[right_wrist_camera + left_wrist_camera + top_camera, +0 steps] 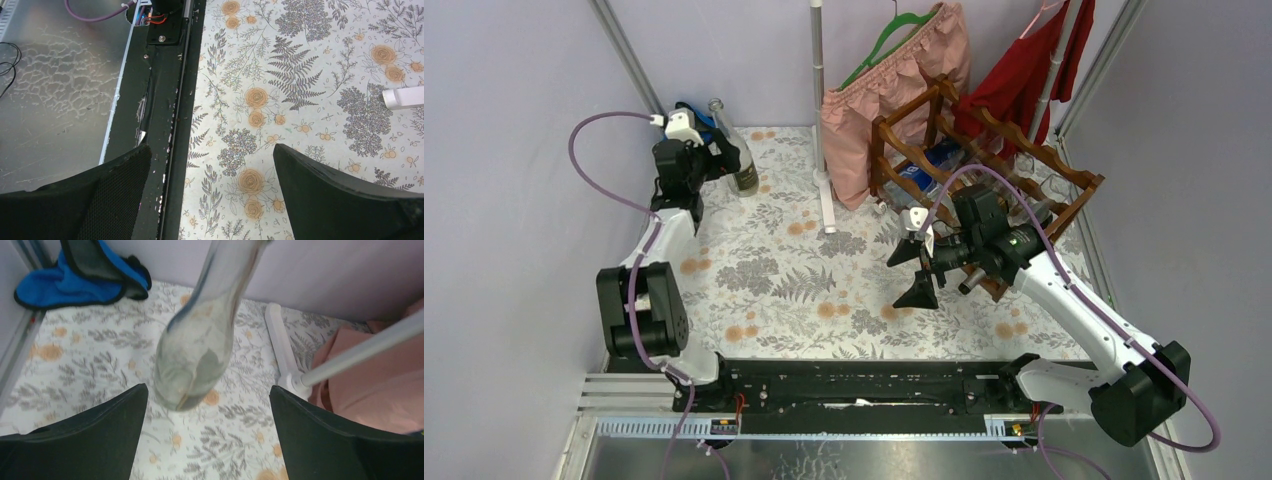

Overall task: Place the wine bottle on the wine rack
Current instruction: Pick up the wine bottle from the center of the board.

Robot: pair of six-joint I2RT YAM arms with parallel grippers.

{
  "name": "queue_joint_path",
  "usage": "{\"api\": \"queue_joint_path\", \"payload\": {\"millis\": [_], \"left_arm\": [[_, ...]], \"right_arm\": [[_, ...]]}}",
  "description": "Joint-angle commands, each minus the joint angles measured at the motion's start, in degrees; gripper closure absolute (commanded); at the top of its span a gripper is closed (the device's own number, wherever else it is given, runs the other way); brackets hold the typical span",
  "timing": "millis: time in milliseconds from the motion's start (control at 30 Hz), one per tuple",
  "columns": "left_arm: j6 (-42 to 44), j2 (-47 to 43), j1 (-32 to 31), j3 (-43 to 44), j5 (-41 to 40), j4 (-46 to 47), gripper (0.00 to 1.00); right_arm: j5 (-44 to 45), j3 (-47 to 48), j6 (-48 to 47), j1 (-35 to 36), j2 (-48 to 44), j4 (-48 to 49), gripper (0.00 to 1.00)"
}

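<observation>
The wine bottle (742, 168) is clear glass and stands upright at the far left of the flowered table. In the left wrist view the wine bottle (197, 345) rises just ahead of my black fingers (100, 435), closer to the left one, and its neck runs out of the top of the view. My left gripper (721, 150) (209, 387) is open beside the bottle and does not touch it. The reddish-brown wine rack (1024, 150) stands at the far right. My right gripper (916, 268) (210, 165) hangs open and empty in front of the rack.
A blue and black cloth (75, 275) lies in the far left corner behind the bottle. A clothes stand pole (819, 90) with a white foot (827, 205) holds a pink garment (884, 95). A red garment (1024, 70) hangs behind the rack. The black rail (165, 100) runs along the near edge.
</observation>
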Motion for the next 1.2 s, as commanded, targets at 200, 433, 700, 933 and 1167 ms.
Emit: {"api": "queue_joint_path", "payload": {"millis": [200, 433, 700, 933, 1167], "left_arm": [[5.66, 14.53, 0.36, 17.12, 1.97, 4.18, 0.04], [5.87, 20.61, 0.31, 24.6, 3.32, 3.04, 0.23], [10.24, 19.9, -0.86, 23.82, 4.01, 3.79, 0.89], [5.65, 4.13, -2.77, 9.59, 5.9, 7.01, 1.0], [-7.56, -16.01, -3.58, -3.82, 20.58, 1.14, 1.0]], "right_arm": [[-0.96, -0.21, -0.57, -0.09, -1.33, 1.27, 0.0], [-0.9, -0.03, -1.2, -0.07, -0.61, 0.67, 0.0], [-0.22, -0.12, -1.17, -0.22, 0.05, 0.67, 0.0], [-0.33, -0.29, -1.04, -0.2, 0.74, 0.97, 0.0], [0.49, -2.35, 1.81, -0.15, 1.15, 5.91, 0.0]]}}
